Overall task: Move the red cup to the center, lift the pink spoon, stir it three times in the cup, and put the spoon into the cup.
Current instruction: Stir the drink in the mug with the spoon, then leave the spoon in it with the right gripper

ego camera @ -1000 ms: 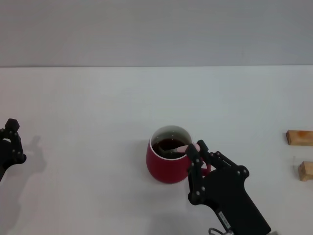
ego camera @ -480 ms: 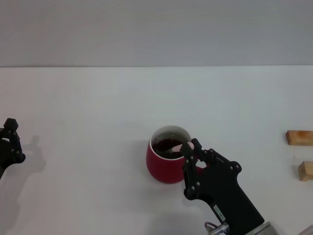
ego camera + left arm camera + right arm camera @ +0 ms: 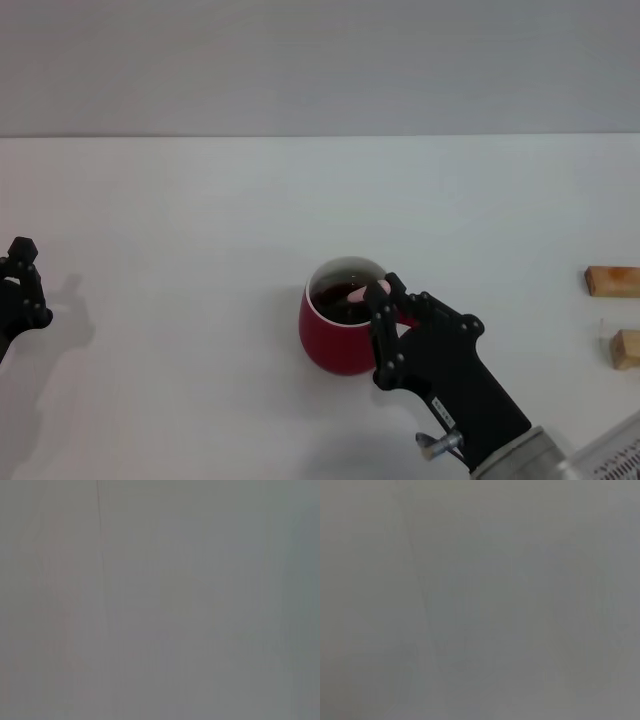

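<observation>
The cup (image 3: 340, 331) stands upright on the white table (image 3: 200, 220), about midway between the left and right edges and nearer the front edge than the back. Its inside looks dark, with a thin white rim showing at the back.

The right gripper (image 3: 381, 294) reaches in from the front right corner and hangs over the cup's right rim. Its fingers are pressed together on the spoon (image 3: 374, 290), of which only a small pale pink bit shows at the fingertips, just over the cup's mouth — the rest is hidden by the gripper and the dark inside of the cup. Whether the spoon's lower end touches the cup's bottom cannot be told. The gripper's black body covers the cup's right side.

The left gripper (image 3: 20, 290) sits parked at the left edge of the table, well apart from the cup — its fingers are closed.

Two wooden blocks (image 3: 612, 281) lie near the right edge, one behind the other.

Both wrist views show only flat grey.
</observation>
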Motion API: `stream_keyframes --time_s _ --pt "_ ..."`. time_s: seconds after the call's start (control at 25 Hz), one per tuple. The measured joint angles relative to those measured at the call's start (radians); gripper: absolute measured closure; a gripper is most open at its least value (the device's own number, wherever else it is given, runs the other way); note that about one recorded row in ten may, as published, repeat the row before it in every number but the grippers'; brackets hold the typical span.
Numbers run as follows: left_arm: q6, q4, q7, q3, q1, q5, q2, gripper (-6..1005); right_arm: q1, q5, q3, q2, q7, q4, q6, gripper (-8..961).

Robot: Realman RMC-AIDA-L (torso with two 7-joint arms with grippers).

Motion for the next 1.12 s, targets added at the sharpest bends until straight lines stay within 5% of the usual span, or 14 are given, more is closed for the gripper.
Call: stream_keyframes --time_s 0.32,1.12 --pt "-0.033 -0.006 0.002 0.0 -0.008 -0.001 0.0 1001 0.014 0.0 0.027 -0.001 0.001 -0.011 0.02 921" --pt "-0.066 -0.006 0.008 0.0 -0.029 0.002 -0.003 1000 -0.086 -0.009 0.015 -0.008 -0.009 0.022 -0.064 920"
